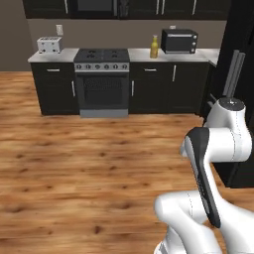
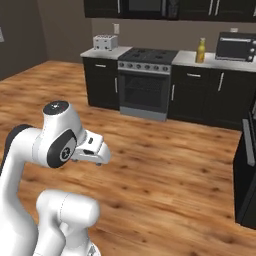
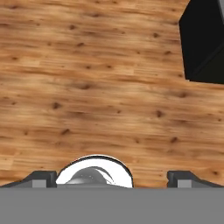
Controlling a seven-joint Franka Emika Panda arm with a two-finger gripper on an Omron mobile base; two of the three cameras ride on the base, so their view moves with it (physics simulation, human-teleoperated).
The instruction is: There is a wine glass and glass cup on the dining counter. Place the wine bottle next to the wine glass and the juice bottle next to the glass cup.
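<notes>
The juice bottle (image 1: 154, 47) (image 2: 201, 50), yellow, stands upright on the far kitchen counter (image 1: 141, 55), just left of a black microwave (image 1: 179, 40). My arm is folded close to the base, well short of that counter. In the hand view my gripper (image 3: 113, 178) points down at the wooden floor. Its two dark fingertips (image 3: 41, 177) sit far apart, open, with nothing between them. The wine bottle, wine glass, glass cup and dining counter are out of view.
A steel stove (image 1: 101, 82) sits between dark cabinets, with a toaster (image 1: 49, 44) on the counter to its left. A tall black fridge (image 1: 238, 64) stands close on the right. A dark block's corner (image 3: 203, 39) shows in the hand view. Open wooden floor (image 1: 89, 149) lies ahead.
</notes>
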